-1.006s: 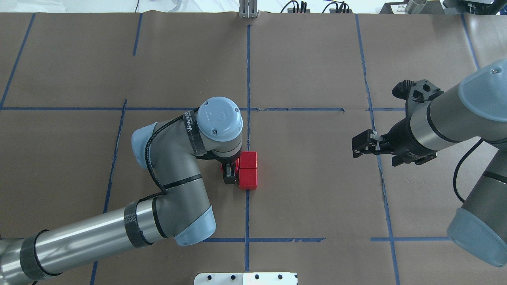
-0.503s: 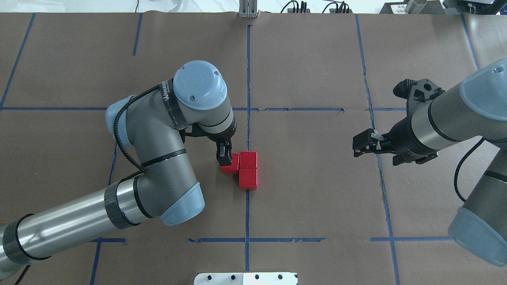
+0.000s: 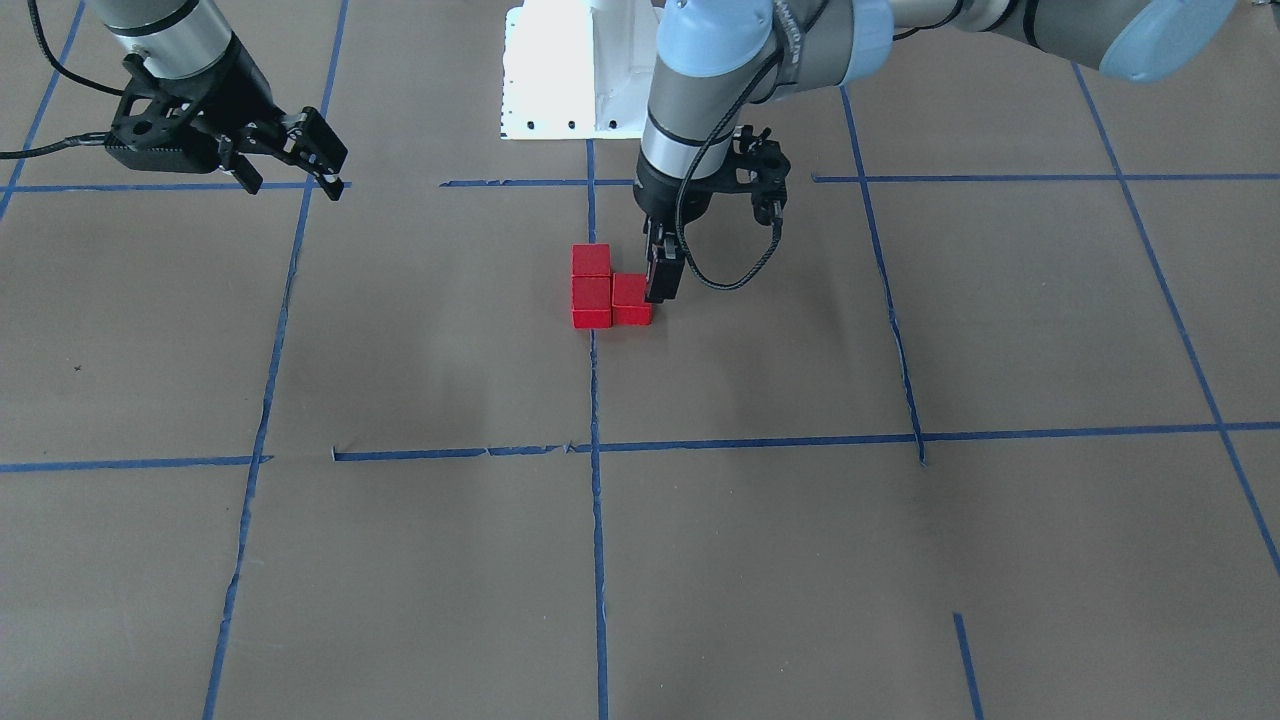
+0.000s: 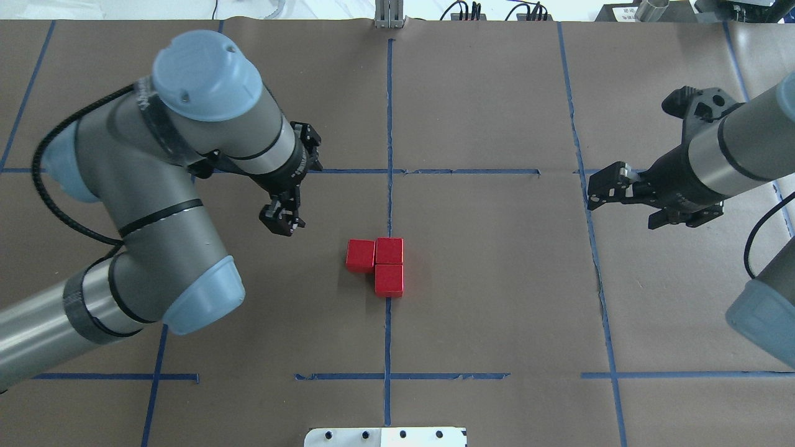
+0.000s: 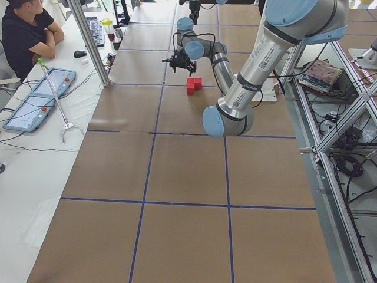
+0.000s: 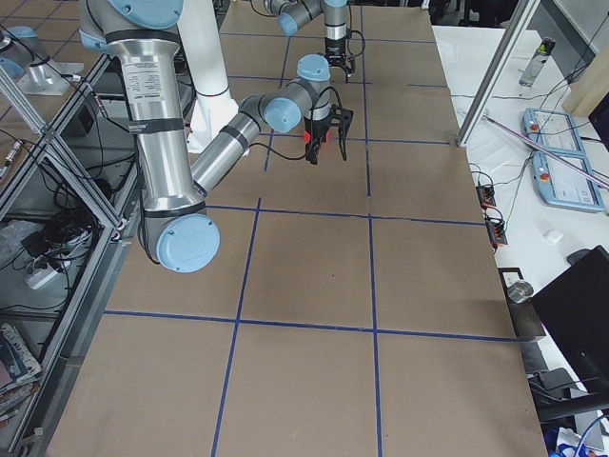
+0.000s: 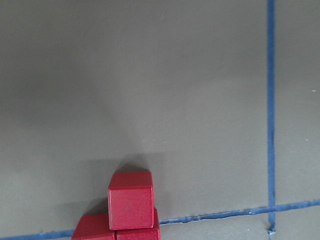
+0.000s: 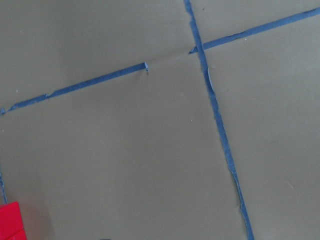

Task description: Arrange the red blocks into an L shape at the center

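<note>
Forming an L, three matte red blocks [image 4: 389, 252], creased brown paper [image 4: 490, 285]

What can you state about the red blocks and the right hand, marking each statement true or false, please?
1. The three red blocks touch one another and form an L. True.
2. One block is stacked on another. False: all three lie flat on the brown paper.
3. The right hand holds a block. False: it is open and empty, off to the side.
4. Two blocks lie across the vertical blue tape line. True.
</note>
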Tool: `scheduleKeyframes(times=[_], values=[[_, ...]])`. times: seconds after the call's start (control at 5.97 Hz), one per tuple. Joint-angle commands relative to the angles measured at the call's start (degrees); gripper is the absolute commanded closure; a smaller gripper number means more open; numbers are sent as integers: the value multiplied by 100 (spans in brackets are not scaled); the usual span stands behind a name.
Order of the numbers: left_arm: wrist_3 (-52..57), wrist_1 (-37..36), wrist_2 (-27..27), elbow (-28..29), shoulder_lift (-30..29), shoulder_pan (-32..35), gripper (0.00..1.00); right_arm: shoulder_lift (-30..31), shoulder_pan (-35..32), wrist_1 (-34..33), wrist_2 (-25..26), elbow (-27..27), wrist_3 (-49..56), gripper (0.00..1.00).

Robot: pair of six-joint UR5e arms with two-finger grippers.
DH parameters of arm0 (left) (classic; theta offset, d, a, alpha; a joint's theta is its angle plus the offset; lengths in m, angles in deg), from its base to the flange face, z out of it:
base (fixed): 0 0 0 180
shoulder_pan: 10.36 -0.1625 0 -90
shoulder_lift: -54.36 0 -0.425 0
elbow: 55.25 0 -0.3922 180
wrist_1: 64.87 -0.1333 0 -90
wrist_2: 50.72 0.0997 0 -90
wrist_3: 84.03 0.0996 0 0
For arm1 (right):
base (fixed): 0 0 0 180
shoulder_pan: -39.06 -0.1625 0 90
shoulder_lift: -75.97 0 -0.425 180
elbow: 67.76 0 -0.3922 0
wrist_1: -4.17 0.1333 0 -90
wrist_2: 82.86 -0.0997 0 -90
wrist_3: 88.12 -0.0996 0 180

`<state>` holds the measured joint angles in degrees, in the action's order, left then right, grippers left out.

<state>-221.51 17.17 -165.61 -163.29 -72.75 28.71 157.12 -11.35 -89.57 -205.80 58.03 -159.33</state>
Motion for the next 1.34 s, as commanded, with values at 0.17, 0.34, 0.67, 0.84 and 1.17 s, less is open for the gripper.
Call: scheduleKeyframes(times=[0.17,0.34,0.67,0.84,1.17], values=[[2771,-57,-366,-735,1316,915,0,15,-1468,21,-922,-1157,2207,0],[4337,39,-489,-762,1990,1440,0,285,-2072,-13,-1116,-1241,3104,0],[6837,-56,-1234,-683,2538,2766,0,717,-2779,-40,-1224,-1241,4130,0],[8606,-40,-1612,-396,2881,3712,0,901,-3130,-49,-1224,-1294,4437,0],[12804,-39,-1775,568,3043,4894,0,1280,-3177,12,-1224,-1303,4808,0]])
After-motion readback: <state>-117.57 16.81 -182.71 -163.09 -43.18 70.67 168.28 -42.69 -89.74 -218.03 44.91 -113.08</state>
